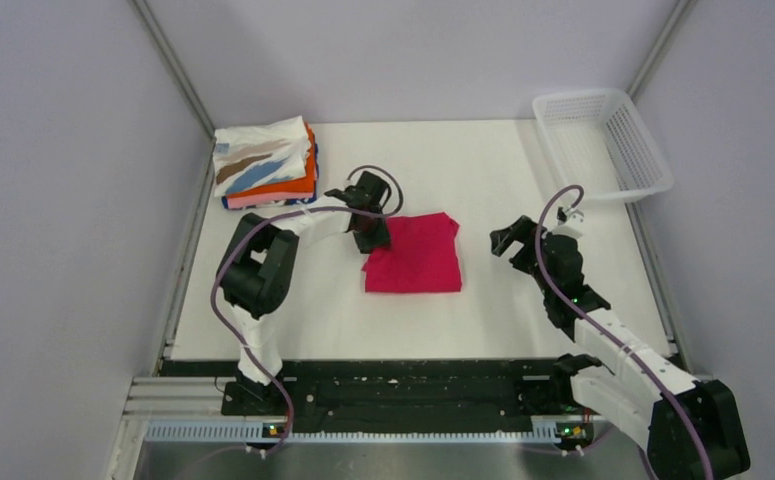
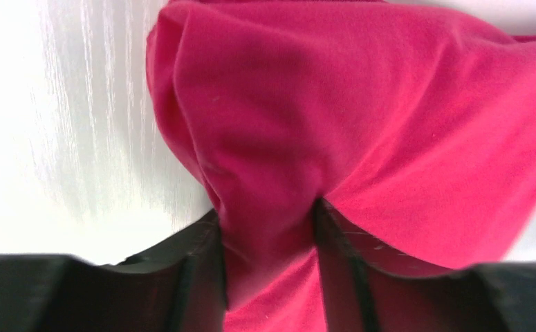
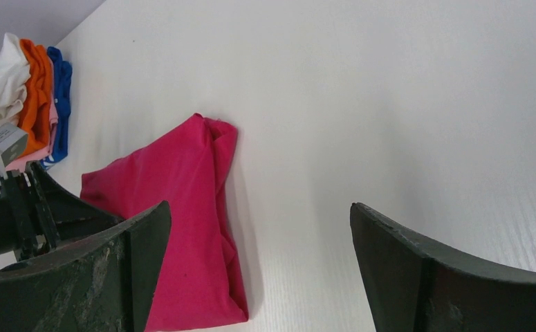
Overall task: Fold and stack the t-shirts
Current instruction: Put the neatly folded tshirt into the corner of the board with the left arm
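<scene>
A magenta-red t-shirt point(image 1: 418, 255) lies folded into a rough square in the middle of the white table point(image 1: 483, 160). My left gripper point(image 1: 371, 238) is at the shirt's left edge. In the left wrist view a bunched fold of the red cloth point(image 2: 362, 104) is squeezed between the two black fingers of that gripper point(image 2: 268, 214). My right gripper point(image 1: 511, 240) hovers to the right of the shirt, open and holding nothing. The right wrist view looks past this gripper point(image 3: 259, 214) at the shirt point(image 3: 175, 207). A stack of folded t-shirts point(image 1: 263, 160) sits at the back left, a white streaked one on top.
A white plastic mesh basket point(image 1: 603, 140) stands at the back right corner. Grey walls close in the table on three sides. In the right wrist view the stack of folded t-shirts point(image 3: 33, 97) shows white, orange, pink and blue layers.
</scene>
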Robot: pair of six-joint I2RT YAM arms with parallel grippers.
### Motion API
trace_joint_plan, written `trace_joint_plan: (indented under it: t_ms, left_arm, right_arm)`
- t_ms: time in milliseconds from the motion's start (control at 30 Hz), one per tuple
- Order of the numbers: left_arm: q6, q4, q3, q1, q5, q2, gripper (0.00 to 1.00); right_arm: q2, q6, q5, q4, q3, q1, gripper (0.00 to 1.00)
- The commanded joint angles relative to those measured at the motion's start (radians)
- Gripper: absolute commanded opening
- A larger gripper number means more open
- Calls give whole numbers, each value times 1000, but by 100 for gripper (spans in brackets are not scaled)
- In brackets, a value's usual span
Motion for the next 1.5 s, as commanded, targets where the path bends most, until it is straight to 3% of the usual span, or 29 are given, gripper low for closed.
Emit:
trace_joint_plan:
  t_ms: [0,100,200,367,633,867,1200,1467]
  left_arm:
    - [-2,-222,91,-62,-237,139,21]
    - [4,-240,141,-81,-257,181,0]
    - [27,-284,209,-86,-332,196,0]
    - [124,-348,332,-87,-579,165,0]
    - [512,-109,374,-78,-851,89,0]
    - [772,10,449,-28,-965,101,0]
    - [917,89,514,73,-874,51,0]
    - [929,61,623,140,-794,25,0]
  right_arm:
    - [-23,-21,37,16,-8,-16,99]
    - [-40,-22,57,10,-15,-18,99]
    - [-53,-27,75,8,-22,-20,99]
    - [-62,-36,83,9,-22,-20,99]
    - [-30,-41,95,21,-16,-19,99]
    - [-17,-43,97,9,-8,-19,99]
    - [11,-44,113,-29,13,-19,99]
    - [56,-46,149,-99,53,-20,98]
